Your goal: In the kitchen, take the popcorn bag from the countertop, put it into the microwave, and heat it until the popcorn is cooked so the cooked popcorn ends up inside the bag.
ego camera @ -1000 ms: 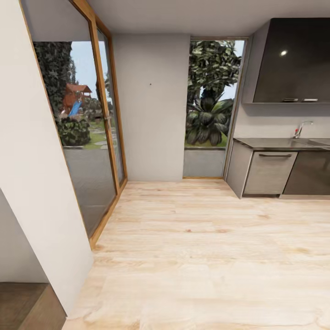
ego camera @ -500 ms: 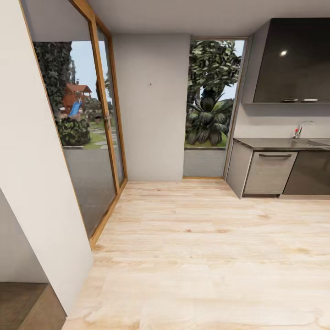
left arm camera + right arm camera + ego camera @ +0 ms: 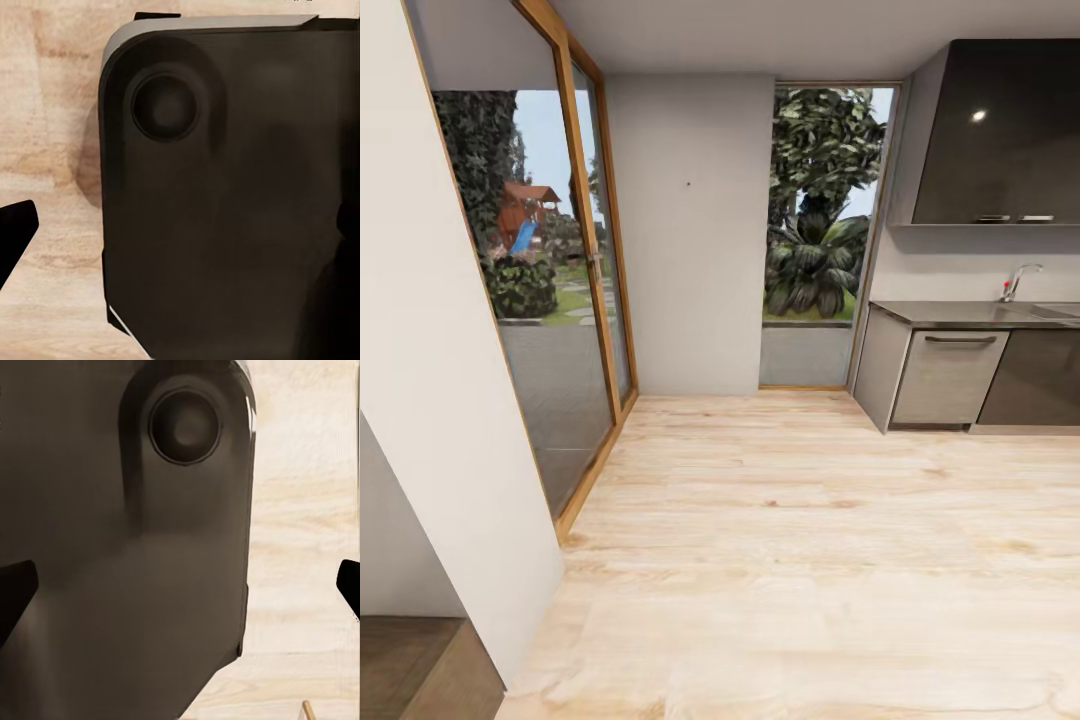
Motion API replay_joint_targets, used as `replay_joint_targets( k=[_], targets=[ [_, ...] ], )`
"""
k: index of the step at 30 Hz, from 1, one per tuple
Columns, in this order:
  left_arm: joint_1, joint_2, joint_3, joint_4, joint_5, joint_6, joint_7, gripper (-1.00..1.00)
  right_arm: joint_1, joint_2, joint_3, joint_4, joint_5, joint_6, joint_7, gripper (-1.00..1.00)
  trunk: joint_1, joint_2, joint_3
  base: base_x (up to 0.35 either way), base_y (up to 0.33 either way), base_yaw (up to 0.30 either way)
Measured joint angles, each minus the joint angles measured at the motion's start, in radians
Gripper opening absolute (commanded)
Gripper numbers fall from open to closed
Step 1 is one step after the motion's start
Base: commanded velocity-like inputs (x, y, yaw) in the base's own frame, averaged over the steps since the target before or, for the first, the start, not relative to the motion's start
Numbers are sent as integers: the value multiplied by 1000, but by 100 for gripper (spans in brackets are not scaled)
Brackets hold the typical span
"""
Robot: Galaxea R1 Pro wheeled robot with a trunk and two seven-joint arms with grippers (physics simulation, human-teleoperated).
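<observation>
The robot looks into a bright room with a pale wood floor [image 3: 810, 540]. The boards run across the room and look smooth and clean.

On the left stands a white wall [image 3: 440, 420], and next to it is a tall glass door [image 3: 550, 330] with a wood frame. Through the glass you can see green bushes and a red playhouse outside. Straight ahead is a plain grey wall [image 3: 690, 240]. Beside it is a tall window [image 3: 822, 210] with big leafy plants behind it.

On the right, at the far side of the room, is the kitchen. The grey tabletop [image 3: 950, 314] is long, flat and a bit shiny. A silver tap [image 3: 1020, 280] stands on it by the sink [image 3: 1060, 311]. Under the tabletop is a grey cupboard [image 3: 948, 376] with a dark handle, and next to that a dark front panel [image 3: 1042, 378]. A big dark cupboard [image 3: 1000, 135] hangs on the wall above.

The part of the tabletop in view carries the tap and sink, with no popcorn bag or microwave on it.

In the left wrist view, a big dark rounded part of the robot [image 3: 225, 202] sits over the wood floor. A dark gripper tip pokes in at each side edge, wide apart. In the right wrist view there is the same kind of dark part [image 3: 127, 525], again with a dark tip at each side edge and nothing between them.
</observation>
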Motion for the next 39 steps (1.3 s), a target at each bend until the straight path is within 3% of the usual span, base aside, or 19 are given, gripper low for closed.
replay_joint_targets(
  k=[8,39],
  targets=[
    [0,0,2,2,40,0,0,100,0,1,-1,0,-1,-20,-3,100,0,0,0,0,0,-2],
    [0,0,2,2,42,0,0,100,0,2,-1,0,-3,-20,-4,100,0,0,0,0,0,-220]
  ],
)
